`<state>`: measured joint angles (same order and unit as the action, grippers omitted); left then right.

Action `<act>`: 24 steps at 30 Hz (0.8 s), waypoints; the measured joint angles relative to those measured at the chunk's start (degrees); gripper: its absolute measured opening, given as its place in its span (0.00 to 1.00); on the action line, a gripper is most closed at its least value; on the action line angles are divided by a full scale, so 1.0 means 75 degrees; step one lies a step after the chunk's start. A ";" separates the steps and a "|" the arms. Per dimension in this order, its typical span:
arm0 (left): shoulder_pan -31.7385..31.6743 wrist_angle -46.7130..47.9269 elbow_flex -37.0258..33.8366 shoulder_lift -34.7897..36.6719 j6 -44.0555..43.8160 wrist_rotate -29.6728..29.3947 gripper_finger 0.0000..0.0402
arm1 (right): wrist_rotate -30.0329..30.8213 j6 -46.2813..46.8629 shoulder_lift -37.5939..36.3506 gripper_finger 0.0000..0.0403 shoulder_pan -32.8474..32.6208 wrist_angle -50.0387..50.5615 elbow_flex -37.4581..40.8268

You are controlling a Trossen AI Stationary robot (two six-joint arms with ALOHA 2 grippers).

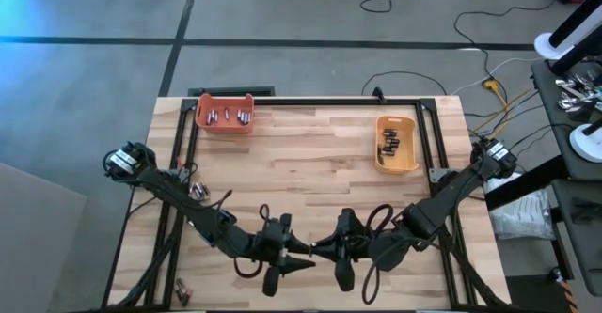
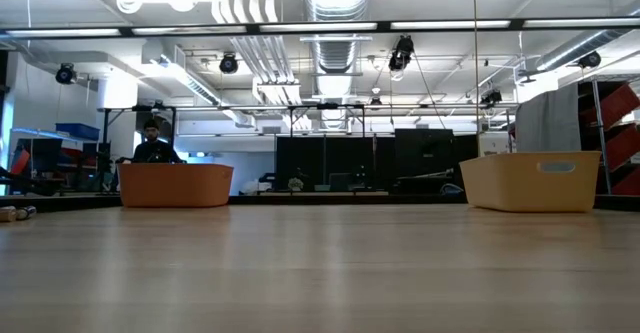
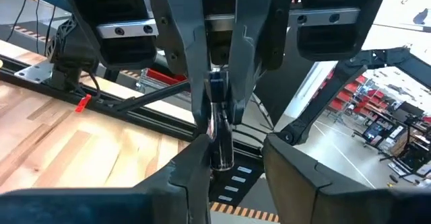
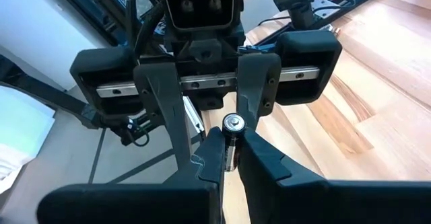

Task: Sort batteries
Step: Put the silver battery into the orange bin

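Right tool (image 4: 227, 158) clamps a dark battery (image 4: 232, 143), silvery end cap toward the left arm; both right fingers (image 4: 261, 160) press its sides. Left tool (image 3: 232, 153) faces it head-on at the near middle of the table (image 1: 310, 153), tips almost meeting in the high view: left tool (image 1: 303, 249), right tool (image 1: 323, 249). From the left wrist view the same battery (image 3: 219, 133) sits upright between the right arm's fingers, with the left fingers (image 3: 296, 163) partly open on either side of it and not touching; left tool holds nothing.

Orange bin (image 1: 225, 113) at the far left of the table holds several silvery-grey batteries (image 1: 229, 117) lying in a row. Yellow bin (image 1: 396, 143) at the far right holds a cluster of dark batteries (image 1: 389, 144). More loose batteries (image 1: 198, 192) lie by the left arm near the table's left edge, and a couple (image 1: 179, 289) sit at the near left corner.

Low view shows both bins standing on the far part of the table, orange bin (image 2: 176, 185) left, yellow bin (image 2: 531, 181) right, well apart, no arm in it. A person (image 2: 153, 145) sits in the room behind the orange bin.
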<state>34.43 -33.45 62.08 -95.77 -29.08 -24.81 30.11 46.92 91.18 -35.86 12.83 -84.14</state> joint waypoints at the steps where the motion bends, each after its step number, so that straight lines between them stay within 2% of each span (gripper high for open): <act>1: -0.0007 -0.0005 0.0000 0.0000 -0.0021 -0.0006 0.29 | 0.0000 0.0000 0.0000 0.06 0.0000 0.0013 0.0000; 11: -0.0175 0.0209 0.0262 -0.0012 -0.0079 -0.0016 0.28 | 0.0032 -0.0047 -0.0023 0.06 0.0000 0.0016 0.0000; 14: -0.0185 0.0209 0.0262 -0.0012 -0.0077 -0.0021 0.20 | 0.0022 -0.0047 -0.0023 0.06 -0.0003 0.0002 0.0000; 18: -0.0191 0.0212 0.0259 -0.0015 -0.0075 -0.0025 0.05 | 0.0020 -0.0066 -0.0023 0.06 -0.0020 -0.0001 0.0000; 24: -0.0191 0.0209 0.0256 -0.0015 0.0123 -0.0028 0.05 | 0.0020 -0.0035 -0.0020 0.07 -0.0032 0.0013 0.0000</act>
<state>32.99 -31.88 64.01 -95.88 -28.15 -25.02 30.26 46.65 91.02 -36.10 12.93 -84.14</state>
